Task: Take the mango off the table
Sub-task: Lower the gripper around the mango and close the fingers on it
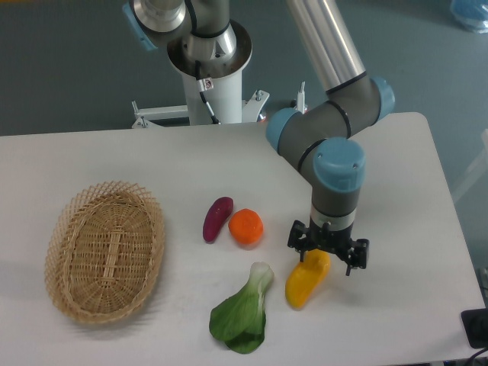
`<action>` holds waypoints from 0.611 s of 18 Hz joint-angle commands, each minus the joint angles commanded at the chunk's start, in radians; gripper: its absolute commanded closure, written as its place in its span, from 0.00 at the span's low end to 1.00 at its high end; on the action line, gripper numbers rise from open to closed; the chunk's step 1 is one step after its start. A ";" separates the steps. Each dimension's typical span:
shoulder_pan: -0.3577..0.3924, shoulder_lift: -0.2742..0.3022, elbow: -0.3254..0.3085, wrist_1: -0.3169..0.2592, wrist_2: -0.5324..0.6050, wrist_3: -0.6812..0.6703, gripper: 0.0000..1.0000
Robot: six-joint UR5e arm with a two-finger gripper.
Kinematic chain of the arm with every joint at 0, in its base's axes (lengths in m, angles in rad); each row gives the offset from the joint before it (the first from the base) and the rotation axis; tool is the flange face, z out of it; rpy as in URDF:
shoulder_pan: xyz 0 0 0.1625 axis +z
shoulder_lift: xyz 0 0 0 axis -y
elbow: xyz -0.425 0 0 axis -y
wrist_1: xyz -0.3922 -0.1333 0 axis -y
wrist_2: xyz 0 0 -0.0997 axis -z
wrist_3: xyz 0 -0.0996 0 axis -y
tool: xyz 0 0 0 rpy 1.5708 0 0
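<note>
Leafy green bok choy (242, 319) lies at the near edge of the white surface (396, 191). Just beside it, to the right, the mango (306, 282) rests on that surface, its upper end below the arm's open fingers (328, 255), which hover above it; they do not grip it. An orange (246, 227) and a purple piece (217, 219) lie behind. Wicker basket (105, 250) stands left.
</note>
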 joint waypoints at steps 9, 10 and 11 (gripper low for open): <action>-0.014 -0.037 0.001 0.002 0.028 0.066 0.00; -0.015 -0.040 0.004 0.002 0.031 0.066 0.00; -0.015 -0.041 0.006 0.003 0.031 0.066 0.00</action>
